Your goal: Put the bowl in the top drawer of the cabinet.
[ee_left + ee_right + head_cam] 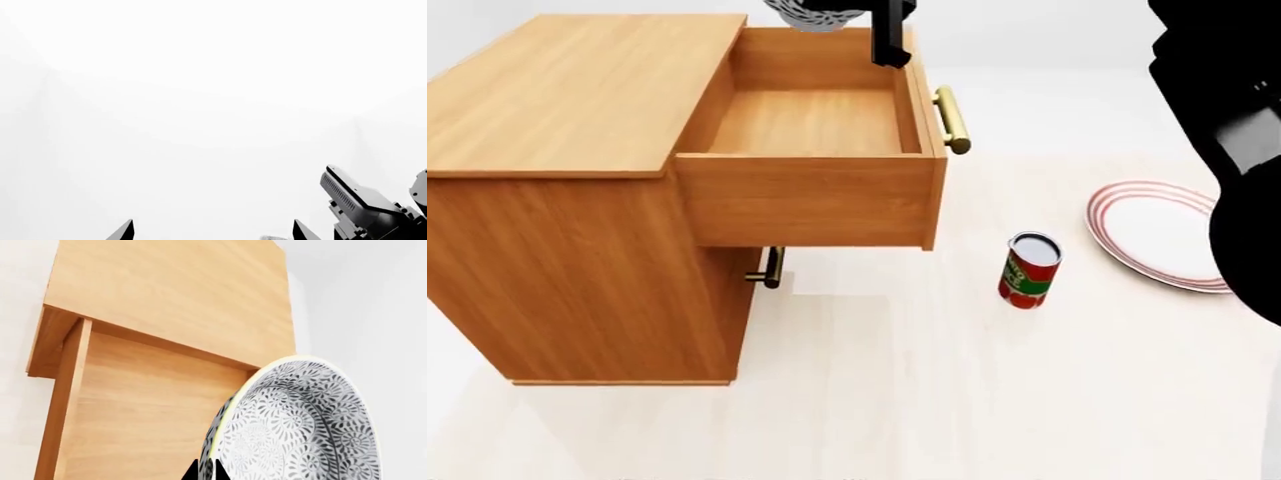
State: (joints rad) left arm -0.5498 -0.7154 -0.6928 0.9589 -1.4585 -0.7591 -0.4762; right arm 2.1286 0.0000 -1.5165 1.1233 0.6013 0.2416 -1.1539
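Bowl first: in your head view, only its speckled underside [815,14] shows at the top edge, hanging above the far end of the open top drawer [814,120]. Your right tool [889,35] is a dark shape beside the bowl, over the drawer's right wall; from here you cannot tell how its jaws stand. The drawer is pulled well out of the cabinet [561,100], its brass handle [952,119] pointing right, its inside bare wood. Below it you see the lower drawer's handle [770,268]. On the pale floor [894,400] a red can [1029,270] stands upright, with a red-rimmed plate [1158,233] near it to the right.

In your right wrist view, the bowl [300,425] fills the corner, tilted on edge, and the right tool's dark fingertips [207,471] pinch its rim. Behind lie the drawer's floor [147,415] and the cabinet's top [173,295].

In your left wrist view, the left tool [213,232] shows two dark tips spread well apart with nothing between them, against plain white.
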